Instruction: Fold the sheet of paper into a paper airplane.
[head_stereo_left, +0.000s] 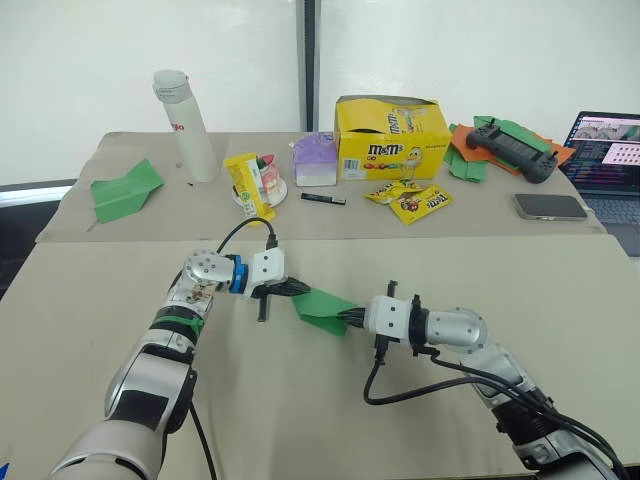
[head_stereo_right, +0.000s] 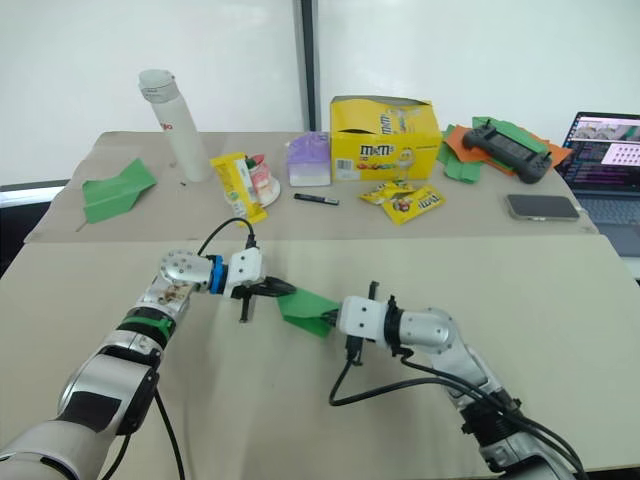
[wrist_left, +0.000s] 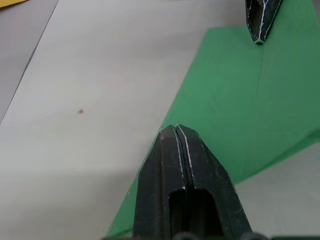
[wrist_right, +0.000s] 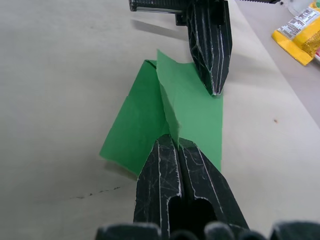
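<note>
Green paper, creased into a wedge, sits at the lower centre of the left eye view: the sheet of paper (head_stereo_left: 322, 309) lies on the tan table (head_stereo_left: 420, 270) between the two grippers. From the lower left, the left gripper (head_stereo_left: 291, 290) has its fingers pressed together on one end of the paper; from the lower right, the right gripper (head_stereo_left: 349, 317) has its fingers pressed together on the opposite edge. In the right wrist view a raised crease runs up the paper into that gripper's tips. Farther back, across the upper half of the frame, stand a white bottle (head_stereo_left: 187, 124) at the upper left, a yellow candy box (head_stereo_left: 391, 137) at top centre with yellow candy packets (head_stereo_left: 409, 198) in front of it, and a phone (head_stereo_left: 550, 206) at the right. A separate green paper plane (head_stereo_left: 124, 189) rests at the far left, and a laptop (head_stereo_left: 606, 154) shows at the right edge.
</note>
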